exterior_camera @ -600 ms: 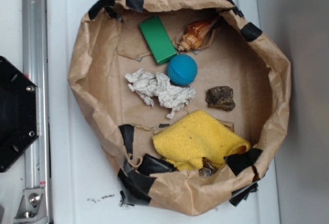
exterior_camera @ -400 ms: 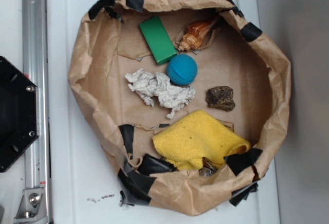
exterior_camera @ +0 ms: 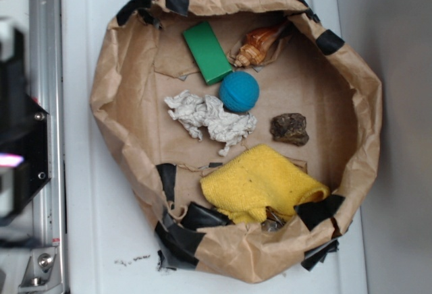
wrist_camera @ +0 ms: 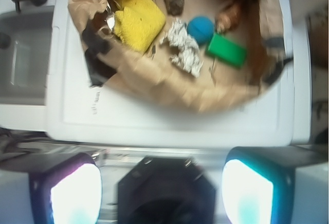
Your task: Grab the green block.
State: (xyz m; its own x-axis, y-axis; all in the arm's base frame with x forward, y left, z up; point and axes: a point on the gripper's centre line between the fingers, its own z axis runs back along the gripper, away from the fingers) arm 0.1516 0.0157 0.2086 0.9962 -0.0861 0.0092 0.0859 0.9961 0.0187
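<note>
Left edge, exterior view: a blurred dark shape, the robot arm [exterior_camera: 13,98], now rises over the black base [exterior_camera: 23,166], where earlier only the base showed.
Light: a small pink-white glow [exterior_camera: 9,160] now sits on that blurred shape, absent in both earlier pictures.
Sharpness: the arm's outline is smeared, so its parts cannot be told apart.

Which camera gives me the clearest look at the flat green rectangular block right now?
The exterior view: the flat bright-green rectangular block is sharp and unobstructed, lying diagonally beside the round blue ball in the brown paper nest. The wrist view shows it too, but smaller, blurred and farther off.
</note>
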